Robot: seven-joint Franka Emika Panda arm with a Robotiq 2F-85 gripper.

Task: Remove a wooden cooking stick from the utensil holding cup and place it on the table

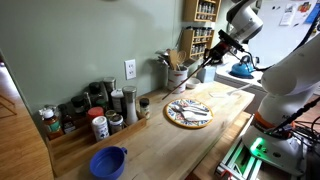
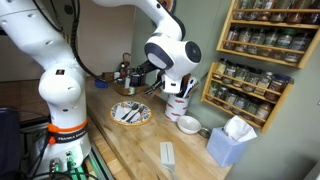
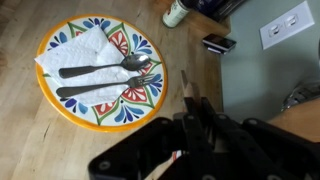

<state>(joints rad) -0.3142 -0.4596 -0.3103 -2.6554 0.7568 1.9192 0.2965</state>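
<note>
My gripper (image 3: 193, 106) is shut on a thin wooden cooking stick (image 3: 187, 90), whose pale tip pokes out between the fingers in the wrist view. The gripper is over the wooden table, just beside a colourful plate (image 3: 150, 108). In an exterior view the gripper (image 1: 207, 63) hangs in the air, up and to the right of the utensil holding cup (image 1: 177, 78). That cup holds several wooden utensils (image 1: 172, 58) against the wall. The cup (image 2: 178, 102) also shows below the wrist in an exterior view.
The plate (image 1: 188, 113) holds a white napkin (image 3: 80, 52), a spoon (image 3: 105, 68) and a fork (image 3: 95, 88). Spice jars (image 1: 100, 112) line the wall. A blue bowl (image 1: 108, 162), a white bowl (image 2: 188, 124), a blue tissue box (image 2: 230, 142) and wall spice racks (image 2: 262, 60) are around.
</note>
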